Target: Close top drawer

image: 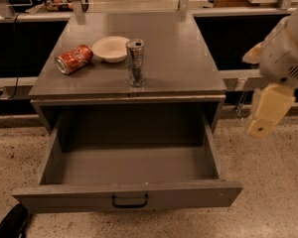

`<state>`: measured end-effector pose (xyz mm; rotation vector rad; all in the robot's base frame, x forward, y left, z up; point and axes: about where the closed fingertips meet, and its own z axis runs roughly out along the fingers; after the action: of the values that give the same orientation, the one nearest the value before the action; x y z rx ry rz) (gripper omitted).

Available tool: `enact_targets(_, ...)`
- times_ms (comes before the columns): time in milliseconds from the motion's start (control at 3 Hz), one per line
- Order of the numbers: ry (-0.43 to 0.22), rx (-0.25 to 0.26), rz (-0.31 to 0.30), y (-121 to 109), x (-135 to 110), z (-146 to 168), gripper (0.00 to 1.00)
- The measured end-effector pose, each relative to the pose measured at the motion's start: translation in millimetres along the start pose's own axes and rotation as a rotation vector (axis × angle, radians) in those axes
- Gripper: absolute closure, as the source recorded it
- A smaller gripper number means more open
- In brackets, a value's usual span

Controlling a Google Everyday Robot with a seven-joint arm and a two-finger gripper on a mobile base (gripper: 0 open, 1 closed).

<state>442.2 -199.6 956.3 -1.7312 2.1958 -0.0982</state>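
The top drawer [129, 195] is pulled far out of the grey cabinet, and its deep grey inside holds nothing. Its flat front panel faces the camera, with a small black pull handle [130, 201] at the centre. My gripper [265, 115] hangs on the white arm at the right edge. It is above the floor, to the right of the drawer's right side wall and apart from it. It touches nothing.
On the cabinet top [184, 58] are a red soda can [73, 59] lying on its side, a white bowl [111, 48] and an upright silver can [135, 62] near the front edge. A black object [10, 222] lies on the speckled floor at bottom left.
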Motion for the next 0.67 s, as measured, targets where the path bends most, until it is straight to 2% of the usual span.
enact_targets(333, -0.084, -0.008, -0.058, 37.1, -31.2, 43.9, 0.00)
enact_targets(667, -0.175, -0.053, -0.068, 79.8, -44.0, 105.9, 0.19)
